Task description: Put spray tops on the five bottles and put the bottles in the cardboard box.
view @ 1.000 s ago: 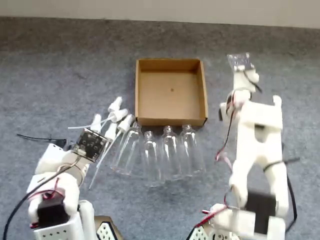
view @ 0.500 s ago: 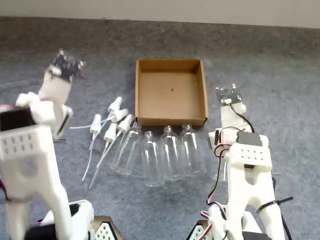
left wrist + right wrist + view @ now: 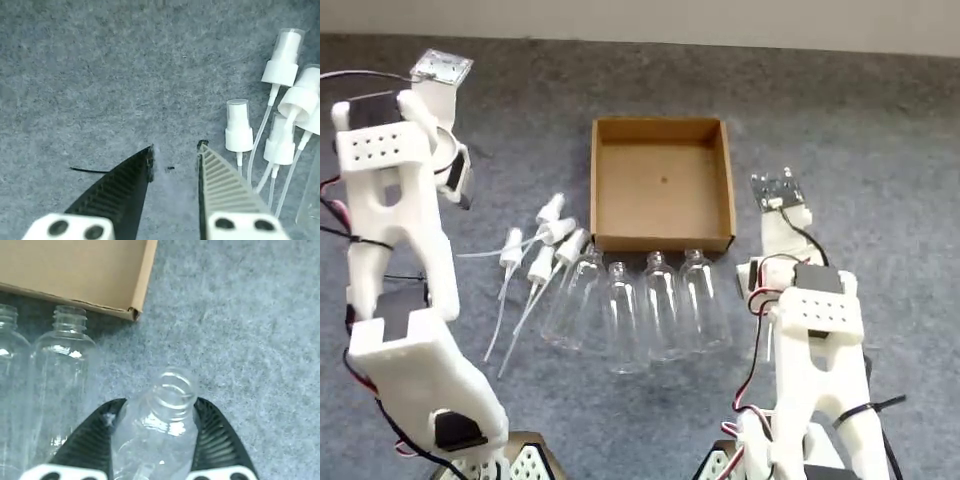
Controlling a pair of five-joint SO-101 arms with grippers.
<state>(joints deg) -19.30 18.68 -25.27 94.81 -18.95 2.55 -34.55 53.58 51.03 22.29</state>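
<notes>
One clear round bottle pinched between right gripper fingers; four bottles lie on fuzzy grey carpet, white spray tops to their left, left gripper spread beside those; square cardboard box beyond.

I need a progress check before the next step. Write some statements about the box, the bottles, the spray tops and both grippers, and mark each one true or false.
1. The cardboard box has nothing in it. True.
2. The four bottles lying in a row by the box wear spray tops. False: their necks are open, and the spray tops lie loose on the carpet beside them.
3. The left gripper holds a spray top. False: it is open over bare carpet with nothing between its fingers.
4. The right gripper has a bottle between its fingers, with no top on it. True.
</notes>
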